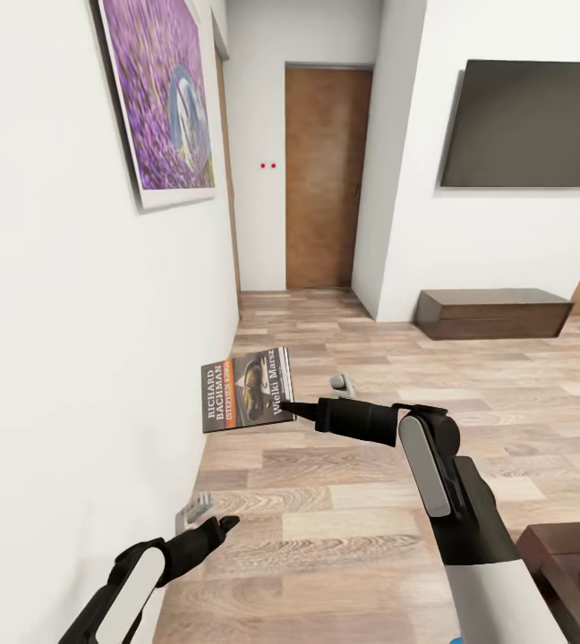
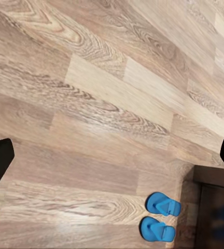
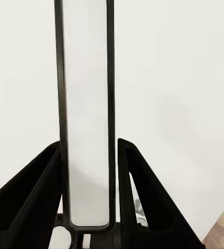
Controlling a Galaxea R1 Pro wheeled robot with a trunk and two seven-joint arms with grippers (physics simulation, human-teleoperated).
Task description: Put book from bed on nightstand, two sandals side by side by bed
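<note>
- Head view: the right gripper (image 1: 288, 410) is pinching the book (image 1: 247, 388) by its edge, carrying it cover-up in the air above the wooden floor (image 1: 371, 501), beside the white wall (image 1: 66, 358). The left gripper (image 1: 222, 522) is hanging low near that wall.
- Left wrist view: its fingers are standing wide apart; the two sandals (image 2: 160, 218) are lying side by side on the floor next to a dark cabinet (image 2: 215, 212).
- Right wrist view: the fingers (image 3: 37, 202) are clamping the book's (image 3: 86, 114) white page edge.
</note>
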